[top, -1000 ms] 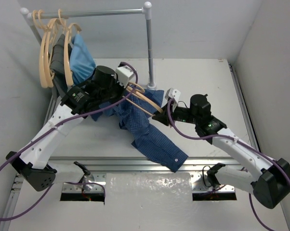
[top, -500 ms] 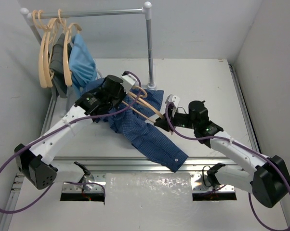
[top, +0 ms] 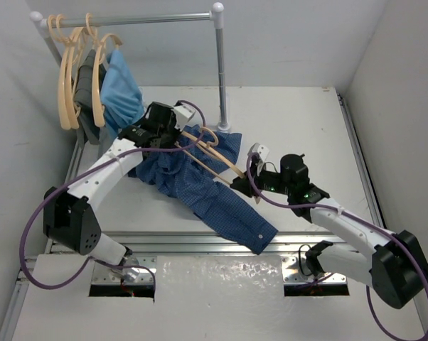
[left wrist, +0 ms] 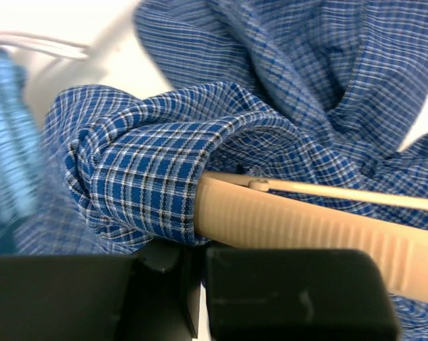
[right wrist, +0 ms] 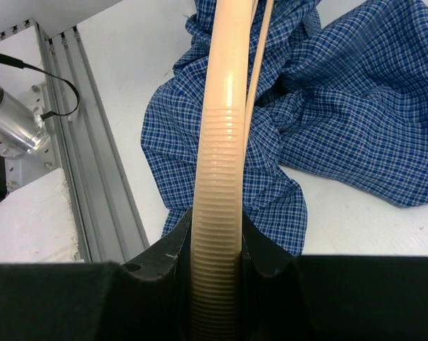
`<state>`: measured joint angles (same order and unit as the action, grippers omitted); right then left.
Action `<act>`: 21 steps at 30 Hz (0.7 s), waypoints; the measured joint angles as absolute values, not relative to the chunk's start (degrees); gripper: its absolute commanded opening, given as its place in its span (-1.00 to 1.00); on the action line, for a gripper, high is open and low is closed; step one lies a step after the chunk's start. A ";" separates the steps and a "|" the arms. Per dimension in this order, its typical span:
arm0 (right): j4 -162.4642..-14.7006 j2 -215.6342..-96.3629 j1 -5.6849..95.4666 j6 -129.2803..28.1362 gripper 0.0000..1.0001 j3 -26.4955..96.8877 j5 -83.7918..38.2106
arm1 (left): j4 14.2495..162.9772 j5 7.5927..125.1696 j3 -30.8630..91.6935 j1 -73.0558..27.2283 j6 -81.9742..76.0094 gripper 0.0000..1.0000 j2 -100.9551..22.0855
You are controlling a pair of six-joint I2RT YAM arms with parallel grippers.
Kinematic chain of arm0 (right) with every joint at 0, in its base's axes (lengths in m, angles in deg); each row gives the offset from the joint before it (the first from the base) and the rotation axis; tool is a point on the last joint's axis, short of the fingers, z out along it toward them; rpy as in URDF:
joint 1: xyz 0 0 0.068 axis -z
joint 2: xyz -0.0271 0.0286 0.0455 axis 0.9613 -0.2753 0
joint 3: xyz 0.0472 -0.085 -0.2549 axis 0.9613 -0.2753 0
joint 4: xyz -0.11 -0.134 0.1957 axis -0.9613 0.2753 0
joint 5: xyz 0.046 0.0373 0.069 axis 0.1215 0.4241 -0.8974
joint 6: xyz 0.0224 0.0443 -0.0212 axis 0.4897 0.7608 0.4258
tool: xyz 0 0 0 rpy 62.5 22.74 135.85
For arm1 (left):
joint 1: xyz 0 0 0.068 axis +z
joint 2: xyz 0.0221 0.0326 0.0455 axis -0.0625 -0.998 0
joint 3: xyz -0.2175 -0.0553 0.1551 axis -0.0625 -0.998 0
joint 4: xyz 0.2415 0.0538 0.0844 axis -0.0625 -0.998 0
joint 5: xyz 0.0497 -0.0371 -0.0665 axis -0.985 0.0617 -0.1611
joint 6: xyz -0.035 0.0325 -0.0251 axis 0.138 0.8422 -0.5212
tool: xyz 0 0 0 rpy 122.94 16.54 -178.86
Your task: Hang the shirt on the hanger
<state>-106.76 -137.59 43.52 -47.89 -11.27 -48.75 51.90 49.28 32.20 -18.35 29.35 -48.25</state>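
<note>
Shirt (top: 225, 202) is sprawled mid-table (top: 292, 121), with a fold wrapped over the hanger (right wrist: 217, 142) tip. Your left end effector (left wrist: 198, 263) is pinching its cloth, and the right end effector (right wrist: 215, 241) clamps the hanger's other end.

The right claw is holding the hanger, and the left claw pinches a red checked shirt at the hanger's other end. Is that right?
Not quite: the shirt is blue, not red, as the left wrist view shows. The rest holds: the right claw holds the hanger, and the left claw pinches the shirt at the hanger's other end.
</note>
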 measured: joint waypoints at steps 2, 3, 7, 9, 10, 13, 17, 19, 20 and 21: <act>-107.05 -136.65 43.78 -47.89 -1.00 -12.10 -48.56 | 51.99 51.03 32.20 -18.04 29.31 -1.00 -49.28; -107.07 -136.43 43.87 -47.89 -1.00 -12.30 -48.56 | 52.07 51.73 32.20 -18.04 29.22 -1.00 -49.59; -107.20 -136.04 43.95 -47.89 -1.00 -12.69 -48.67 | 52.88 53.48 32.20 -18.02 29.02 -1.00 -50.27; -107.44 -136.04 43.91 -47.87 -1.00 -12.69 -48.80 | 53.41 54.26 32.18 -17.98 29.02 -1.00 -50.68; -107.64 -136.06 43.91 -47.85 -1.00 -12.69 -48.78 | 53.69 54.59 32.18 -17.98 29.02 -1.00 -50.83; -109.21 -136.26 43.91 -46.88 -1.00 -12.69 -48.65 | 54.83 54.94 31.94 -17.98 29.09 -1.00 -51.16; -112.16 -136.78 43.93 -44.98 -1.00 -12.95 -48.34 | 56.55 55.42 30.63 -17.78 29.37 -1.00 -51.53; -113.71 -136.74 43.93 -44.06 -1.00 -13.87 -48.25 | 57.14 55.90 30.14 -17.56 29.46 -1.00 -51.86; -114.26 -136.72 43.93 -43.63 -1.00 -14.37 -48.19 | 57.43 56.12 30.12 -17.34 29.53 -1.00 -52.32; -114.46 -136.70 43.93 -43.34 -1.00 -14.61 -48.19 | 57.76 56.25 30.12 -17.28 29.53 -1.00 -52.89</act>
<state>-114.46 -136.70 43.93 -43.34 -14.61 -48.19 57.76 56.25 30.12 -17.28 29.53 -52.89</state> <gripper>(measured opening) 0.225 0.009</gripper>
